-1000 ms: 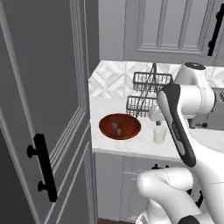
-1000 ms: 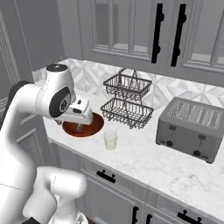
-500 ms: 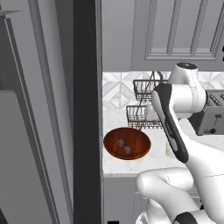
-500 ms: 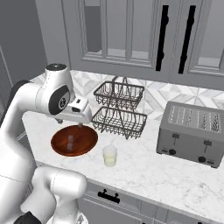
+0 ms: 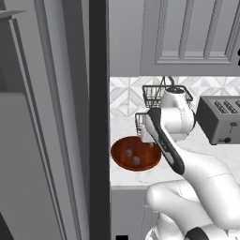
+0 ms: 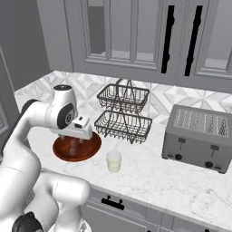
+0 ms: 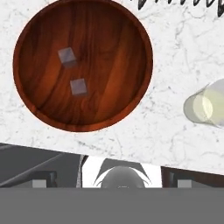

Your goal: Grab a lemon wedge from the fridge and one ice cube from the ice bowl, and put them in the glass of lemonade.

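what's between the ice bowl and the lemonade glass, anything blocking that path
Nothing visible does. In the hand view the ice bowl with its two ice cubes sits beside the glass of lemonade, with only bare marble counter between them. The wire basket stands behind, off that line.

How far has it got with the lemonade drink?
Nothing looks added yet: the glass of lemonade shows only pale liquid, and I can't spot a lemon wedge. The open gripper is empty above the ice bowl, where two ice cubes lie. Taking a cube looks next; both additions remain.
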